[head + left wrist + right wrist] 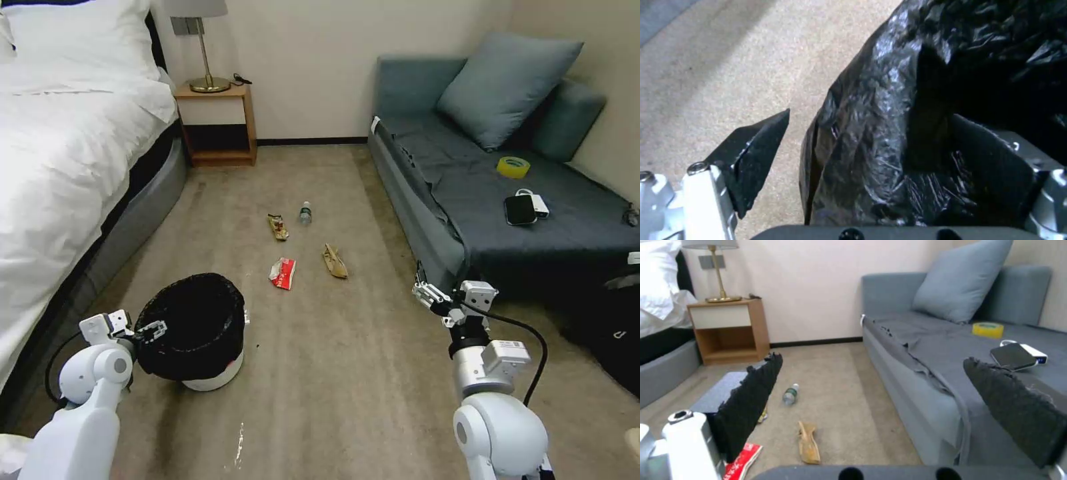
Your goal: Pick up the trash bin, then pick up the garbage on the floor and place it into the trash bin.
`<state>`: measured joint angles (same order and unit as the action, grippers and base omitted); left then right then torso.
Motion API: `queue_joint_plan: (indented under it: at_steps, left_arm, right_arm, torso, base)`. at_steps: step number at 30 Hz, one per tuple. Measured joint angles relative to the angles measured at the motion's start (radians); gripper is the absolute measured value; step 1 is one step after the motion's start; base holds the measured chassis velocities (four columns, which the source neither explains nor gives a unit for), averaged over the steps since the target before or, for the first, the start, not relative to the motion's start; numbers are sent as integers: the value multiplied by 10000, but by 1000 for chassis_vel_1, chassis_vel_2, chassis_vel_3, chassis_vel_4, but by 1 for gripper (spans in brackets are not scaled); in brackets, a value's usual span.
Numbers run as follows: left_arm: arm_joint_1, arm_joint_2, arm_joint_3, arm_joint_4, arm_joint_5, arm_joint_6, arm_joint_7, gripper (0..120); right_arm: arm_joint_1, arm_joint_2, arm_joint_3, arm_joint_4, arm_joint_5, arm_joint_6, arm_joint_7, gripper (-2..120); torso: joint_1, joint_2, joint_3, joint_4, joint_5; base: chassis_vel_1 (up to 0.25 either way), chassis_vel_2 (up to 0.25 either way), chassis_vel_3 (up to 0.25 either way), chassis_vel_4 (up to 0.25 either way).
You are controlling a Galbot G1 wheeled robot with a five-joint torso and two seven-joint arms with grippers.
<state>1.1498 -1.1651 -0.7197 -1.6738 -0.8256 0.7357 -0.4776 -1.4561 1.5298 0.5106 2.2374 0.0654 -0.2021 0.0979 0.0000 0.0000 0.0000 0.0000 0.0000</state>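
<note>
The trash bin (212, 375), white with a crinkled black bag (871, 143), stands on the carpet floor (347, 373) at the near left. My left gripper (152, 330) is at its near-left rim, open, with one finger (751, 156) outside the bag wall and the other inside. The garbage lies farther ahead: a red-and-white packet (283, 273), a tan wrapper (335, 261), a dark snack wrapper (278, 227) and a small clear bottle (305, 213). My right gripper (430, 293) hangs open above the floor near the sofa corner, holding nothing; past it I see the bottle (790, 394) and tan wrapper (808, 442).
A white bed (60, 153) runs along the left, with a wooden nightstand (217, 123) and lamp at the back. A grey sofa (480, 193) on the right carries a pillow, a yellow tape roll (513, 166) and a phone (520, 209). A dark bag (613, 333) sits at the far right.
</note>
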Motion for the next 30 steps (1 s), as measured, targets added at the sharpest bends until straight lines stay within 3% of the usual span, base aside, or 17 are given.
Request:
queue_joint_plan:
  at_steps: [25, 30]
  left_arm:
    - [20, -69, -155, 279, -633, -52, -173, 6]
    - [94, -152, -298, 102, -687, -18, -182, 4]
  right_arm:
    - [3, -97, 22, -73, -28, 235, 38, 100]
    - [26, -132, 67, -121, 194, 637, -33, 100]
  torso:
    - [0, 1, -2, 1, -1]
    - [0, 0, 0, -2, -7]
  base:
    - [0, 0, 0, 0]
    - [0, 0, 0, 0]
